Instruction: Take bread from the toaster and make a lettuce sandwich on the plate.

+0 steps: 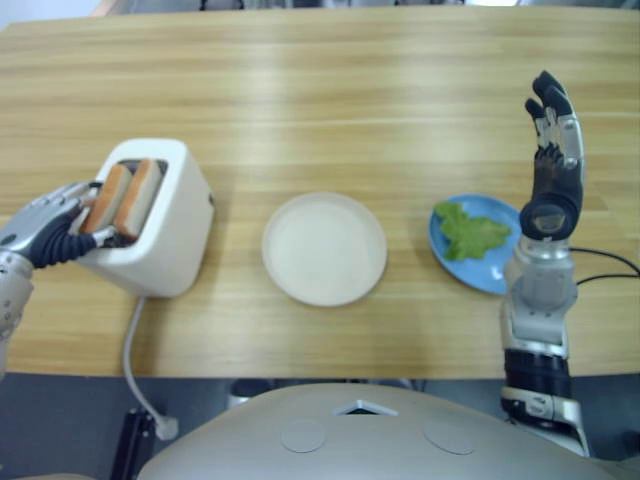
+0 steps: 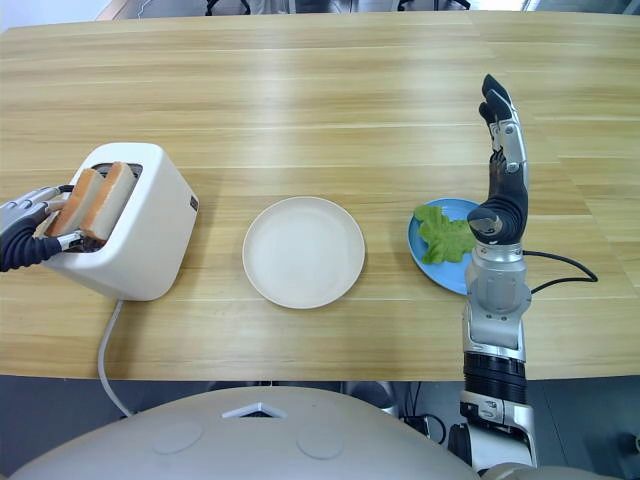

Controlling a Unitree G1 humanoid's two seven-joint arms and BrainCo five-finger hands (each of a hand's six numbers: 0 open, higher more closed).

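A pale wooden table (image 1: 320,80) fills the room's foreground. In the left eye view, a white toaster (image 1: 175,240) sits at the left with two slices of bread (image 1: 140,195) standing in its slots. The left hand (image 1: 45,232) is open around the outer slice (image 1: 105,200). In the right eye view, a cream plate (image 2: 304,251) lies between the toaster and a blue dish (image 2: 440,275) bearing lettuce (image 2: 440,238). The right hand (image 2: 503,170) stands upright over the dish's right edge, fingers straight, holding nothing.

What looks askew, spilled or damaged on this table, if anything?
Nothing spilled or damaged. The toaster sits skewed to the table edge, its cord hanging over the front. The left robot hand is open at the bread in it; lettuce lies neatly on the blue plate.
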